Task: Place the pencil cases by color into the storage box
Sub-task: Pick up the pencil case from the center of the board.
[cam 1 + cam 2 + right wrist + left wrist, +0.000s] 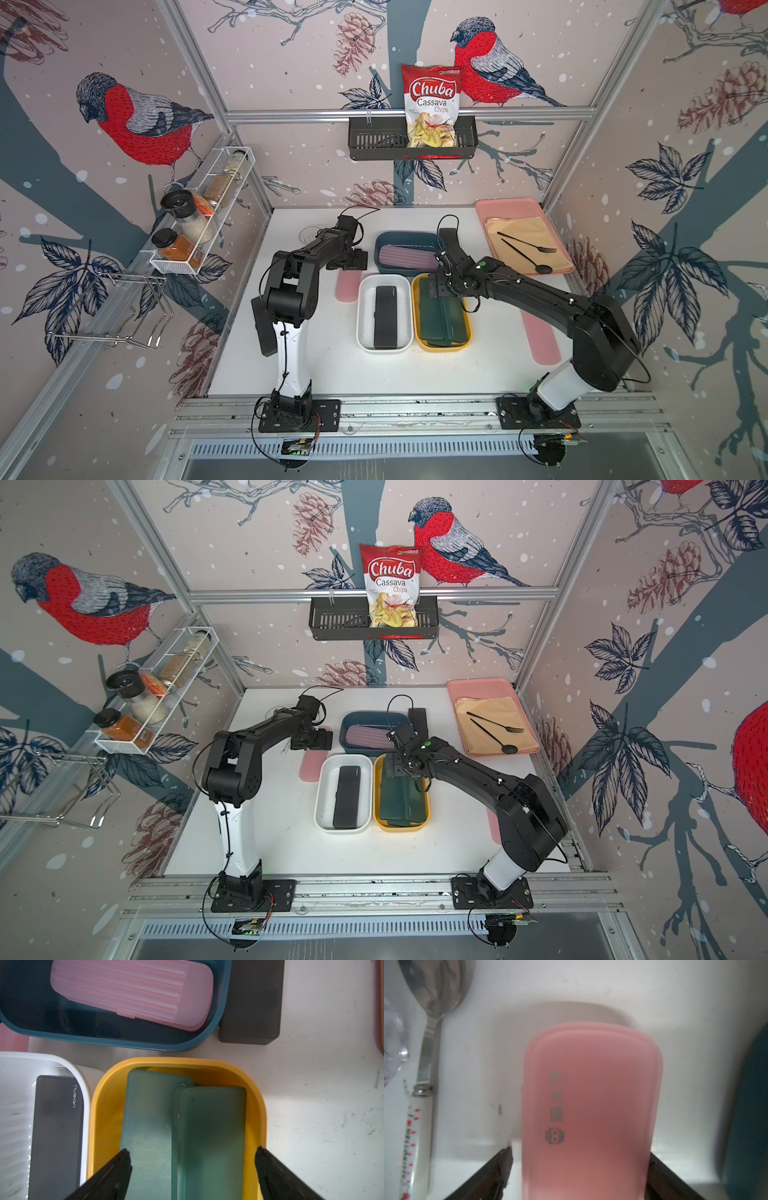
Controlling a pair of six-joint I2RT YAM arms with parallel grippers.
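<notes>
The storage box is three tubs. The blue tub (pixel 379 249) (pixel 124 1045) holds a ribbed pink pencil case (pixel 409 257) (pixel 133 993). In the white tub (pixel 365 316) lies a black case (pixel 386 318) (pixel 56 1126). Dark green cases (pixel 442 320) (pixel 212 1126) lie overlapping in the yellow tub (pixel 442 347) (pixel 108 1105). My left gripper (pixel 349 259) (pixel 580 1152) is open, its jaws straddling the end of a pink case (pixel 347 286) (pixel 591 1084) that lies on the table. My right gripper (pixel 442 286) (pixel 193 1149) hangs open over the green cases, holding nothing.
Another black case (pixel 449 239) (pixel 251 1001) lies just right of the blue tub, and another pink one (pixel 540 340) by the right arm. A pink tray (pixel 498 208) with a black fork and spoon (pixel 528 249) is at the back right. A metal spoon (pixel 431 991) lies beside the left gripper.
</notes>
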